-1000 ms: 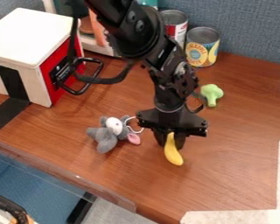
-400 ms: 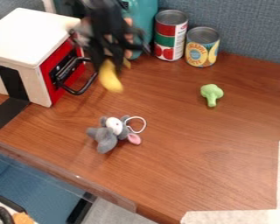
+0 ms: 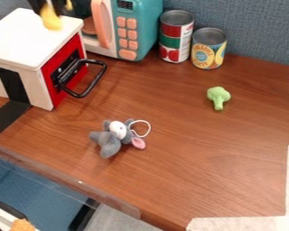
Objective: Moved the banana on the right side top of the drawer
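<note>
My gripper [image 3: 51, 6] is holding the banana [image 3: 51, 19] between its fingers. The banana is by the drawer's [image 3: 29, 38] back edge; whether they touch, I cannot tell.

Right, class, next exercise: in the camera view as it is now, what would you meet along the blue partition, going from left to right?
White-topped drawer box with a red front → teal toy microwave → taller can with a red and green label → shorter can with a yellow and blue label.
</note>
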You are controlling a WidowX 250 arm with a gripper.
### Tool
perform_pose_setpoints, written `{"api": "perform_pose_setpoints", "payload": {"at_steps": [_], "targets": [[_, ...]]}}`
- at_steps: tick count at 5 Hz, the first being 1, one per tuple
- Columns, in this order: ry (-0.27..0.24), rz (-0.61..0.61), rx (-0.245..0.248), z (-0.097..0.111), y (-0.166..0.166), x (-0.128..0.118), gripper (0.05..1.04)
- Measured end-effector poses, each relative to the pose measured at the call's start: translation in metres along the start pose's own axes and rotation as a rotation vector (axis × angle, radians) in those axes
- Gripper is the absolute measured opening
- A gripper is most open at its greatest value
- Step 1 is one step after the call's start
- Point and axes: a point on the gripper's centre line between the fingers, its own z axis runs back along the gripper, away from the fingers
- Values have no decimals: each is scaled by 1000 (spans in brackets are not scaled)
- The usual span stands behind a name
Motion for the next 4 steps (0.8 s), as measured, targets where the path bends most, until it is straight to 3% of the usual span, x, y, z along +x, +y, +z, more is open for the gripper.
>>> {"api": "perform_pose_setpoints", "payload": {"at_steps": [1,2,3,4], "targets": [[1,38,61,-18,41,22,304],[13,68,109,-44,57,32,304],[50,67,145,-68,65,36,304],[73,80,145,-77,71,33,364]]}}
